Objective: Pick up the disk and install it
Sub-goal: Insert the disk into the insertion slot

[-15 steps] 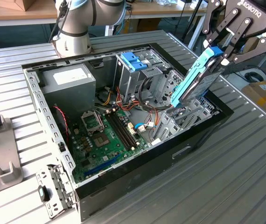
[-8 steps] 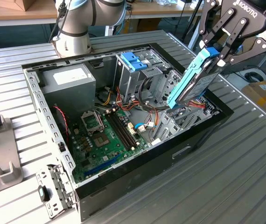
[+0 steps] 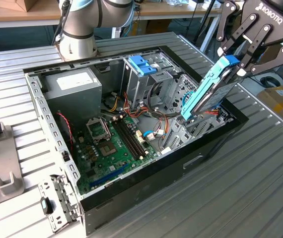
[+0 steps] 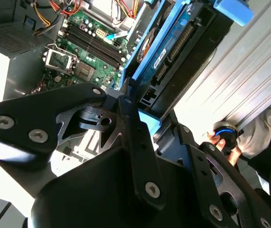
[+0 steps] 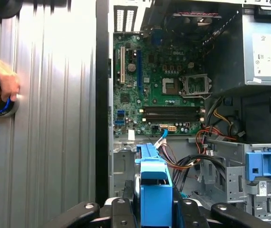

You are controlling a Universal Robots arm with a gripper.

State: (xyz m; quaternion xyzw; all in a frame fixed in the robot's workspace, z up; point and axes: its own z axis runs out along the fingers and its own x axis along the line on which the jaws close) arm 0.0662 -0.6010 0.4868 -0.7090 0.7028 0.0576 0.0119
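Observation:
The disk [image 3: 208, 91], a dark drive in a light-blue plastic frame, hangs steeply tilted over the open computer case [image 3: 47, 124]. Its lower end reaches the metal drive bay [image 3: 191, 131] at the exterior view's right side of the case; whether it touches the bay I cannot tell. My gripper [image 3: 238, 62] is shut on the disk's upper end, a black finger on each side of the blue frame. In the second wrist view the disk [image 4: 166, 47] extends away from my fingers [image 4: 126, 118] toward the upper right. The first wrist view looks along the blue frame [image 5: 154, 190] down into the case.
Inside the case are a green motherboard [image 3: 111, 144], a grey power-supply box [image 3: 74, 87], a blue ribbed latch [image 3: 142, 64] on a drive cage, and loose cables. A person's hand [image 5: 0, 80] rests on a round blue-ringed knob on the ribbed metal table. A grey fixture [image 3: 2, 163] stands at the exterior view's left.

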